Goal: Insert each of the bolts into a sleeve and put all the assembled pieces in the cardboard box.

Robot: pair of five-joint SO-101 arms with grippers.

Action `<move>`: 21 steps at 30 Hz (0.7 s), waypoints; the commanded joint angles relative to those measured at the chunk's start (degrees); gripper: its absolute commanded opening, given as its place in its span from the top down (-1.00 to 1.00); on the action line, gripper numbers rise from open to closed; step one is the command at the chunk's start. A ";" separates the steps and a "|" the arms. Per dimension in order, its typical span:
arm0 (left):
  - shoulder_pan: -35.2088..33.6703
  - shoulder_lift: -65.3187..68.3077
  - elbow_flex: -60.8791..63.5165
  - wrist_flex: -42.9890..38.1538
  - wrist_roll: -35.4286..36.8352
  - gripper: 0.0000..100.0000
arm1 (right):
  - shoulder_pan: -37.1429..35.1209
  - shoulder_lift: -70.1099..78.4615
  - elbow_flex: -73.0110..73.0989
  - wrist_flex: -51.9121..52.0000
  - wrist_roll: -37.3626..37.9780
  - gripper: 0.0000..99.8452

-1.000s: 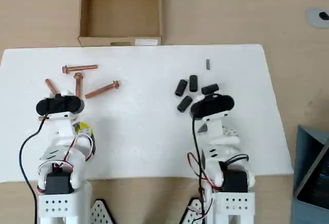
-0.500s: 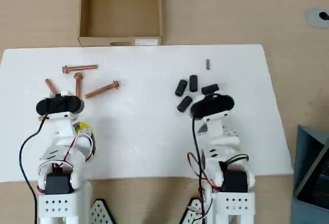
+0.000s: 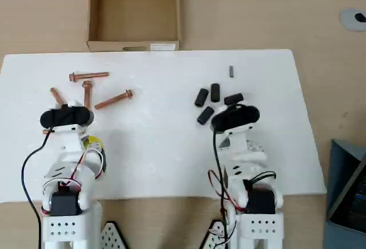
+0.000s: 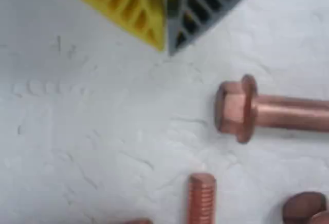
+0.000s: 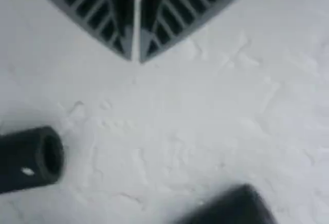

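Bolts (image 3: 114, 99): five copper ones in sight, loose on the white mat (image 3: 160, 152), left-centre of the high view, just above or partly under the left arm's wrist. All bare, all lying flat.

Sleeves (image 3: 215, 92): four black ones clustered right of centre, just above and left of the right arm's wrist. A small grey pin (image 3: 231, 71) lies on its own above them.

Cardboard box (image 3: 134, 15): upper left, open top up, on the wooden table (image 3: 246, 26) against the mat's far edge.

Left gripper (image 4: 165, 47): yellow and grey fingers closed tip to tip, gripping nothing, low over the mat. A flanged bolt (image 4: 241, 108) lies near the tips, not touching.

Right gripper (image 5: 134, 54): closed to a thin slit, gripping nothing. One sleeve (image 5: 31, 157) lies nearby, apart from the tips.
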 commanded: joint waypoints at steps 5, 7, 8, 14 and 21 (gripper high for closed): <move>-1.14 -0.22 -1.58 0.09 0.00 0.99 | -1.80 -5.67 -5.14 0.53 -0.09 0.98; -2.73 -0.13 -3.43 0.18 0.00 0.99 | -2.07 -5.49 -8.84 1.14 -0.09 0.98; -3.43 -0.04 -4.31 0.26 0.00 0.99 | -2.15 -5.14 -10.77 2.20 -0.09 0.98; -4.31 -0.04 -10.99 9.32 -0.09 0.92 | -1.89 5.58 -22.37 7.21 -0.18 0.98; -4.57 3.12 -16.62 10.11 0.00 0.90 | -1.80 28.62 -40.84 7.47 -0.44 0.98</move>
